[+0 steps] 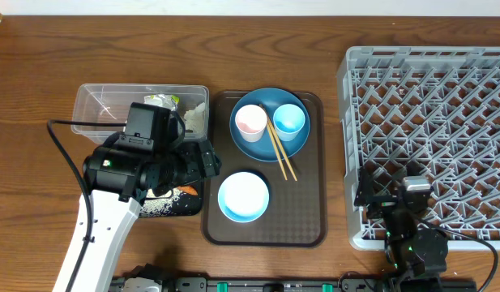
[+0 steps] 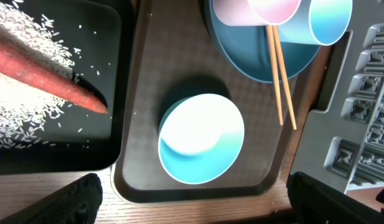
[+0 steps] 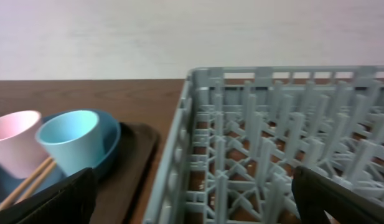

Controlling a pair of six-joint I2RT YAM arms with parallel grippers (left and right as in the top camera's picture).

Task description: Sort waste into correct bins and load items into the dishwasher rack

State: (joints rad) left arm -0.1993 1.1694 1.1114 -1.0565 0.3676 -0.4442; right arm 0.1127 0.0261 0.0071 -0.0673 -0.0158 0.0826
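Note:
My left gripper (image 1: 206,161) hangs open and empty over the seam between the shallow black tray (image 2: 112,124) and the brown serving tray (image 1: 314,219). An orange carrot (image 2: 48,74) and loose rice (image 2: 30,118) lie in the black tray. The light blue bowl (image 2: 201,140) stands on the serving tray just ahead of the left gripper (image 2: 192,202). A pink cup (image 1: 250,120), a light blue cup (image 1: 289,119) and wooden chopsticks (image 1: 279,152) rest on a blue plate (image 1: 270,99). My right gripper (image 3: 192,199) is open and empty over the grey rack's (image 1: 428,89) near left corner.
The clear tub (image 1: 100,101) at the back left holds crumpled white napkins (image 1: 194,118). The left arm hides most of the black tray in the overhead view. The right arm (image 1: 408,235) stands at the rack's front edge. Bare wood table lies behind the trays.

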